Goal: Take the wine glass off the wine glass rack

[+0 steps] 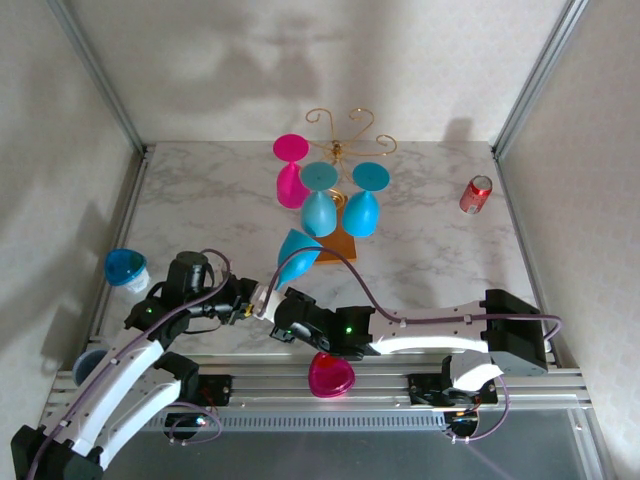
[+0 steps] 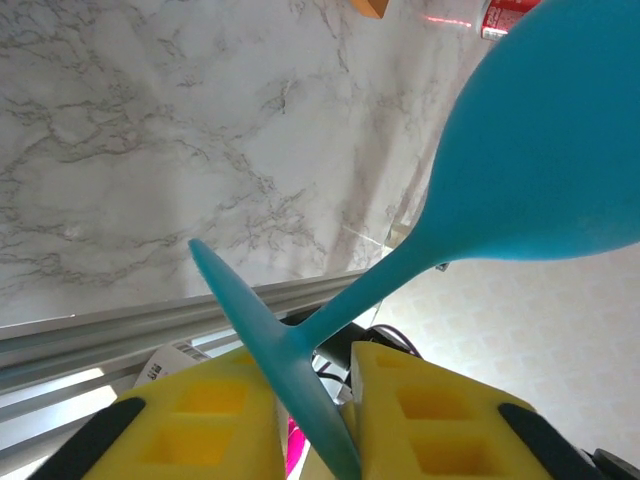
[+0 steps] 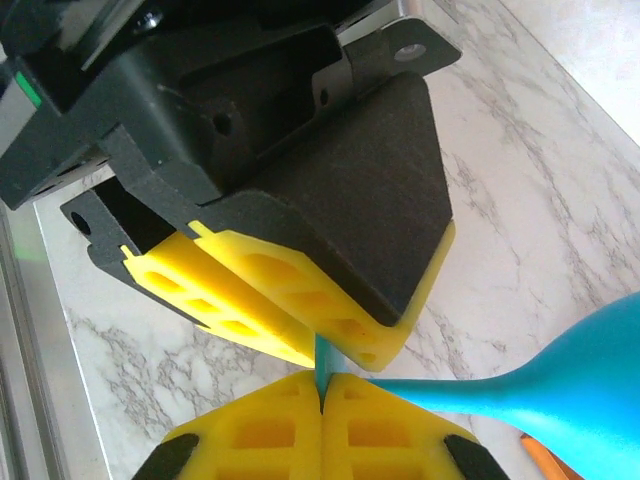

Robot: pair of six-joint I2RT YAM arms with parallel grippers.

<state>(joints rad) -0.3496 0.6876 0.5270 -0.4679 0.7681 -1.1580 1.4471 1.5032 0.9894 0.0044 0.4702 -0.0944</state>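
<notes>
Pinching thin foot of blue wine glass (image 1: 298, 255) with right gripper (image 3: 322, 385), yellow pads pressed flat together on it. Framing same foot edge-on between left gripper (image 2: 310, 362) pads, narrow gap; cannot tell if clamped. Holding glass tilted, clear of wine glass rack (image 1: 340, 150), bowl pointing toward rack, just in front of its orange wooden base, over near-middle of marble table (image 1: 200, 200). Seeing pink glass (image 1: 291, 175) and two more blue glasses (image 1: 318, 205) hanging upside down on rack. Spotting soda can (image 1: 476, 194) at far right, well apart.

Far centre of table (image 1: 200, 200): wine glass rack (image 1: 340, 150), hung glasses (image 1: 318, 212) on it. Right of rack: can (image 1: 476, 194). Before rack: wine glass (image 1: 298, 258) (foot in right gripper (image 3: 322, 420), left gripper (image 2: 315, 400) around foot, maybe touching).
</notes>
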